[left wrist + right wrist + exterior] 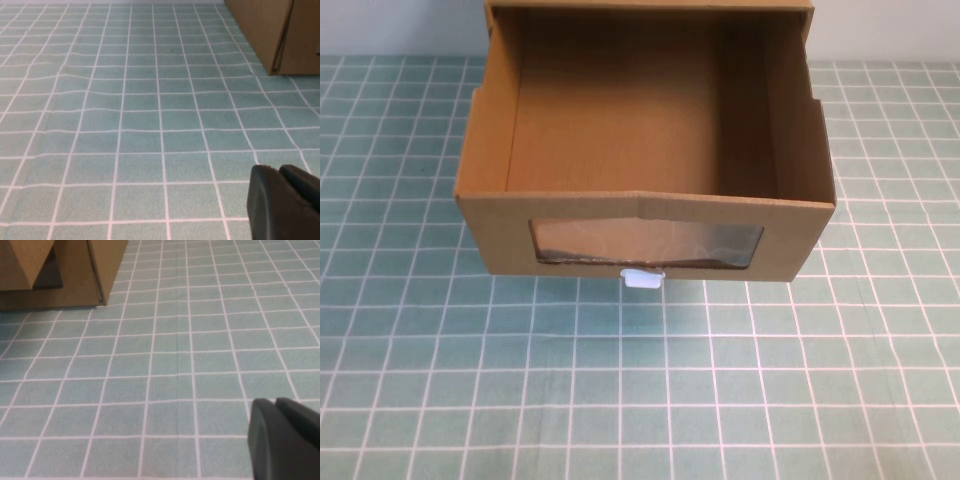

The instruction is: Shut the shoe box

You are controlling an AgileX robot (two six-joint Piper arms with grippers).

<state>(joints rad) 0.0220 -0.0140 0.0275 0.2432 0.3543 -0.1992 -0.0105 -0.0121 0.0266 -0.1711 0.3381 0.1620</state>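
Cardboard made up the shoe box (pixel 650 160), whose drawer stood pulled out toward the robot, empty inside, with a clear window (pixel 645 243) in its front panel and a small white pull tab (pixel 643 279) just below. It sat at the far middle of the surface (pixel 640 400), a teal cloth with a white grid. Left end effector (pixel 285 202) and right end effector (pixel 285 440) hovered low over bare cloth, apart from the box; their opening could not be told.
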